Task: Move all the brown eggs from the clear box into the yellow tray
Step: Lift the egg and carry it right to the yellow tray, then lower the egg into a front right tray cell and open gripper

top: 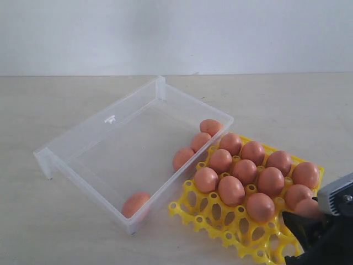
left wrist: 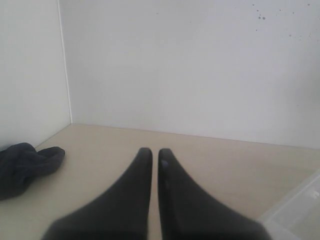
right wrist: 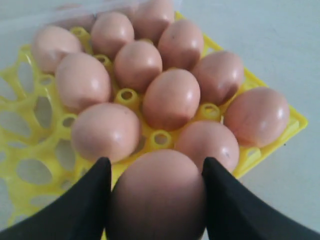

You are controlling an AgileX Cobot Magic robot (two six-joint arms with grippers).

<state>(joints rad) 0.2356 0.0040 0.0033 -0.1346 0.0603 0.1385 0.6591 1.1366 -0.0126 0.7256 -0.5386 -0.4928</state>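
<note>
Bench [top: 60, 116], pale, with a white wall [top: 176, 33] behind it.

Yellow tray [top: 190, 208] is set flat on the bench. Eleven brown eggs [top: 245, 171] are seated in its cups, filling the rows on the side toward the wall. The cups along the opposite edge are open.

Clear box [top: 110, 118] is set just beside the tray, one long wall against the tray's edge. Four eggs are seen inside the box. Three are bunched against the wall next to the tray. One [top: 135, 204] is lying apart in the box corner well away from that bunch.

Right pincer [right wrist: 156, 167] is positioned over the tray, at the end away from the box. It is grasping one egg [right wrist: 157, 200], which is pressed between both dark fingers [right wrist: 75, 210]. The egg is held next to the seated rows. Whether it touches a cup cannot be told.

Left pincer [left wrist: 155, 152] is not seen in the exterior view. In its own wrist view it is clenched, with only a thin slit between the fingers and nothing between them. A dark cloth [left wrist: 25, 165] is seen lying on the bench beside it. A corner of the box is seen on its other side.
</note>
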